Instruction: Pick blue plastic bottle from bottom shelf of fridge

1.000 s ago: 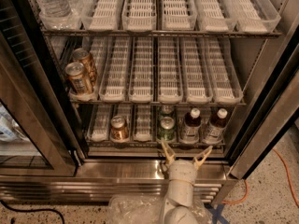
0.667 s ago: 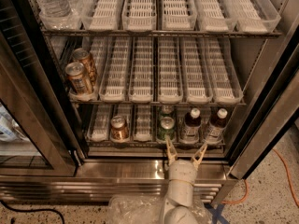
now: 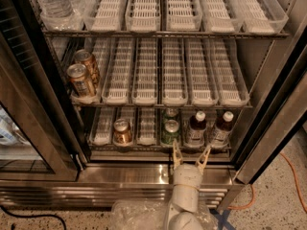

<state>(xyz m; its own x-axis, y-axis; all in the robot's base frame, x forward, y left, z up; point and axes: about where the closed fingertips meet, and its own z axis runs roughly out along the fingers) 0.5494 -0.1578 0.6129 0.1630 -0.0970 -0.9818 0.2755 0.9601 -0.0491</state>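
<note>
The fridge (image 3: 144, 174) stands open. On its bottom shelf (image 3: 158, 147) two dark plastic bottles with white caps stand side by side at the right, one (image 3: 196, 128) left of the other (image 3: 221, 127). I cannot tell which is the blue one. My gripper (image 3: 191, 153) is low at the shelf's front edge, just in front of and below the left bottle. It is open and empty, with one finger (image 3: 176, 153) before the green cans (image 3: 170, 130) and the other (image 3: 205, 155) before the gap between the two bottles.
A brown can (image 3: 122, 131) stands on the bottom shelf's left. Two brown cans (image 3: 82, 78) are on the middle rack, clear water bottles (image 3: 53, 1) on the top rack. The glass door (image 3: 24, 128) hangs open at left. An orange cable (image 3: 293, 176) lies on the floor.
The gripper's fingers have drawn slightly closer together while staying open. The gripper stays at the front of the bottom shelf. Nothing on the shelves has moved.
</note>
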